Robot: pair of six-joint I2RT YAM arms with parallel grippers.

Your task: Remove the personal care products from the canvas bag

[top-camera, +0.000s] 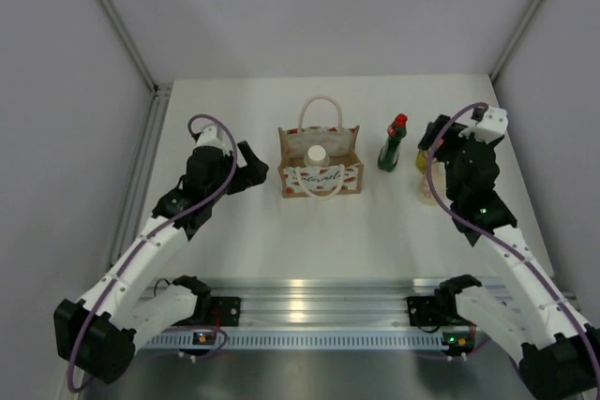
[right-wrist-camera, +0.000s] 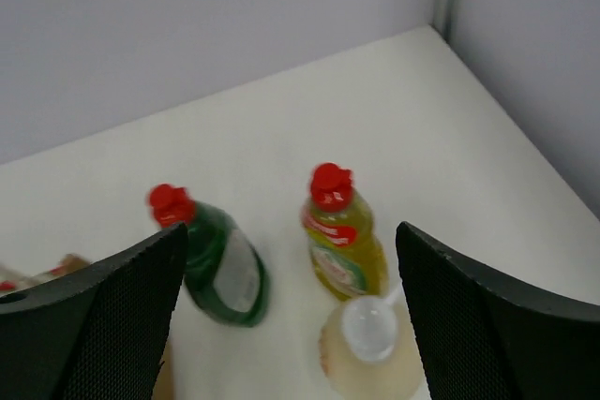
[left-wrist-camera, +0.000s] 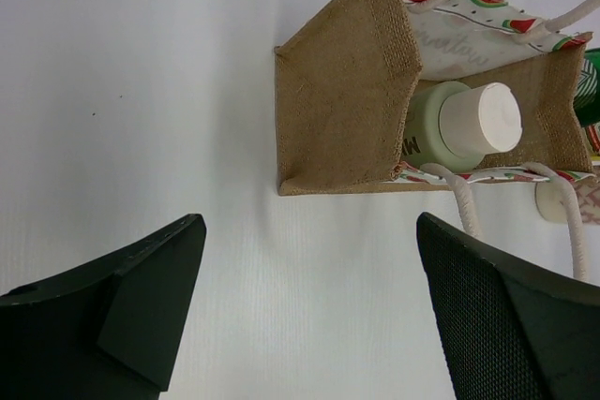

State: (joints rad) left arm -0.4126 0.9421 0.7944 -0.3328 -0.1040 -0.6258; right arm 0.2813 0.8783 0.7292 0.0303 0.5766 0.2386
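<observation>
the right gripper stands wide open and holds nothing. the cream bottle sits right below it, well under the fingers and touching neither as far as the wrist view shows. the yellow bottle stands just ahead, hard against the cream one or nearly so. the green bottle is ahead and off to its left, a little apart. all three are out on the table.

the left gripper is also wide open and empty, with the bag just ahead of it, end wall facing it. the pale bottle stands inside the bag, beyond that wall, so one product is not yet out.

risks, as i judge them: the right fingers are well above a tight cluster, but a retreat that dips low could clip the cream or yellow bottle and topple it into its neighbour. staying high looks safer. the bag looks light and soft, so a finger pressing the wall or catching a rope handle could drag or tip it. the cap looks smooth and narrow, so a shallow pinch may slip. the bag may also ride up with the bottle if nothing holds it down.
</observation>
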